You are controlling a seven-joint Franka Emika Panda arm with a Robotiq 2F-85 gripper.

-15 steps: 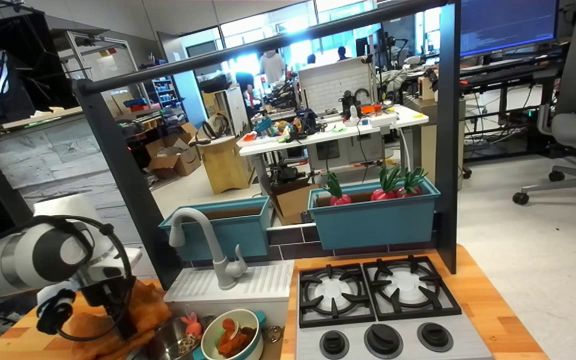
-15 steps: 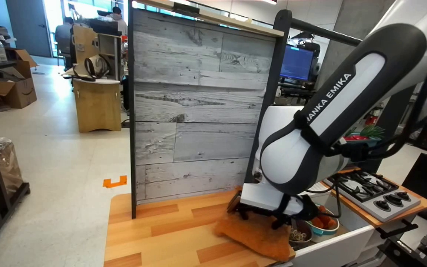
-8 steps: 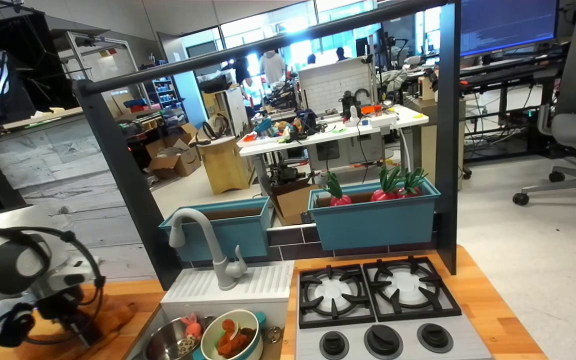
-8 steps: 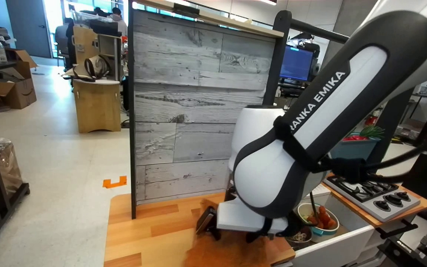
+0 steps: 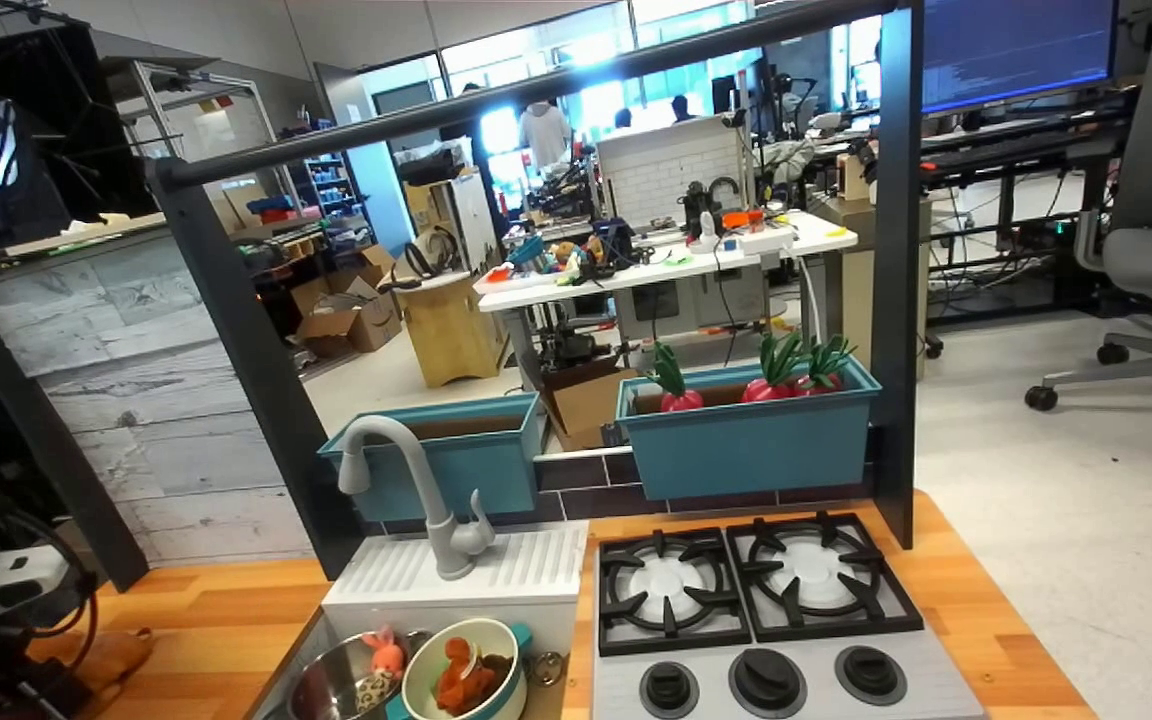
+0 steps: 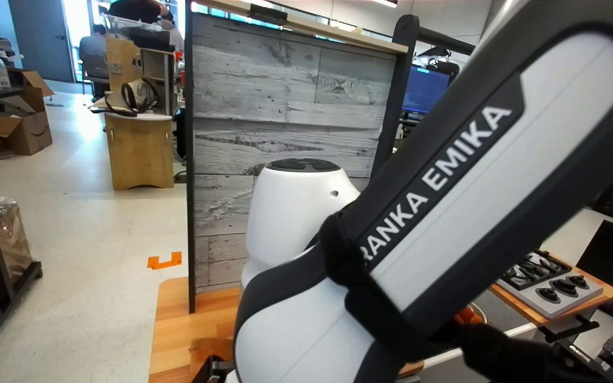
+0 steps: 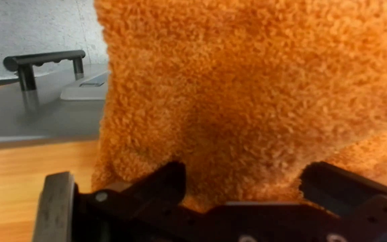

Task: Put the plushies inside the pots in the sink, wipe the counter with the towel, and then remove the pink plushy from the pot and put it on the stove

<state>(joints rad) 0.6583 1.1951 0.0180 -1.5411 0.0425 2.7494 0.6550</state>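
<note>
My gripper (image 7: 243, 176) stands with its fingers wide apart over the orange towel (image 7: 247, 74), which spreads in front of and between the fingertips; the cloth is not pinched. In an exterior view the towel (image 5: 121, 655) lies on the wooden counter (image 5: 211, 630), partly hidden by the arm. The sink (image 5: 554, 625) holds a grey metal pot (image 5: 321, 685) and a white pot (image 5: 424, 675) with a pale green inside. The pink plushy (image 5: 386, 652) rests in the metal pot beside a spotted patch. An orange-brown plushy (image 5: 464, 685) sits in the white pot. The stove (image 5: 726, 650) is right of the sink.
A grey faucet (image 5: 426, 480) rises behind the basin. Two teal planters (image 5: 746, 450) stand at the back. A grey wood-look panel (image 6: 290, 106) and a dark post (image 5: 246, 370) border the counter. A black handle (image 7: 45, 58) shows beyond the counter's edge in the wrist view.
The arm has swept over the counter away from the sink, and the towel has slid along with it. More bare wood shows beside the basin. Pots and plushies have stayed put.
</note>
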